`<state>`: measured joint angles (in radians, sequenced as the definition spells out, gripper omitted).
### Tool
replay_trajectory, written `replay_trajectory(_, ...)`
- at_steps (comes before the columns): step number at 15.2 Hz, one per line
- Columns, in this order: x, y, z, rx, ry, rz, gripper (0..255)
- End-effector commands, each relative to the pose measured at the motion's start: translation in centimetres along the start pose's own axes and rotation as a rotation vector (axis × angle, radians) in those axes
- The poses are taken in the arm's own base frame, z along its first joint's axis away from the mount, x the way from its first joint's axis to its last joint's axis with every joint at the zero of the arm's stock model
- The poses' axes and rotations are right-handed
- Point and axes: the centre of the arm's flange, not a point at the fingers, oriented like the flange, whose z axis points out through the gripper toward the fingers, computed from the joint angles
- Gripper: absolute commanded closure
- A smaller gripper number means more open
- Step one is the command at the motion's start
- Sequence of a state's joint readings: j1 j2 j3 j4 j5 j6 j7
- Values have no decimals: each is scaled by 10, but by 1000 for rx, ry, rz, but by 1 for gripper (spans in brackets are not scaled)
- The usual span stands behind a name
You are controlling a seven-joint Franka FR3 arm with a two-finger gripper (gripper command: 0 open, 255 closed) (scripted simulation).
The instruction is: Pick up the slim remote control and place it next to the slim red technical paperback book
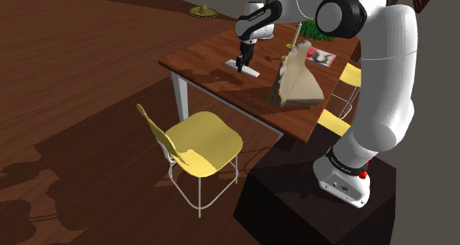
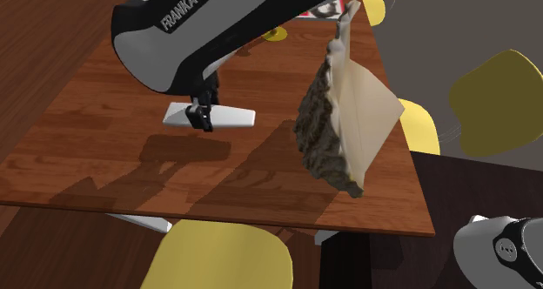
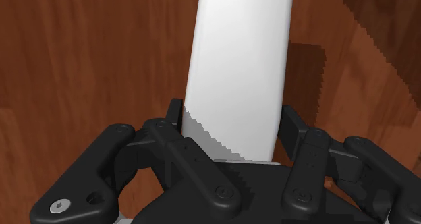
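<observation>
Yellow chair (image 1: 200,139): nearest us, standing off the table's (image 1: 203,63) long edge, no bother to the arm.
Slim white remote (image 2: 233,116): held just above the wood at mid-table, already lifted, I'd say.
Gripper (image 3: 233,121): right down on it, fingers pinching its narrow width, likely the only span they can take.
Tan wedge-shaped object (image 1: 296,81): standing between remote and goal, so the carry must clear it.
Red-and-white book (image 1: 322,57): by the table's far edge, the destination.

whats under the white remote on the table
The white remote is held just above the wooden table, nothing else showing beneath it. The black gripper straddles it and hides the tabletop there.
</observation>
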<state>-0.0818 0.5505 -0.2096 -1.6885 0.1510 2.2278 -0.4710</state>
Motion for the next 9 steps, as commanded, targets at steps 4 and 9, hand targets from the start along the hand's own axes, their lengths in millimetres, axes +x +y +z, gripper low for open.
replay_trajectory(4, 0, 0, -26, 0, 0, 0, 255)
replay_trajectory(9, -26, 29, -32, 0, 0, 0, 255)
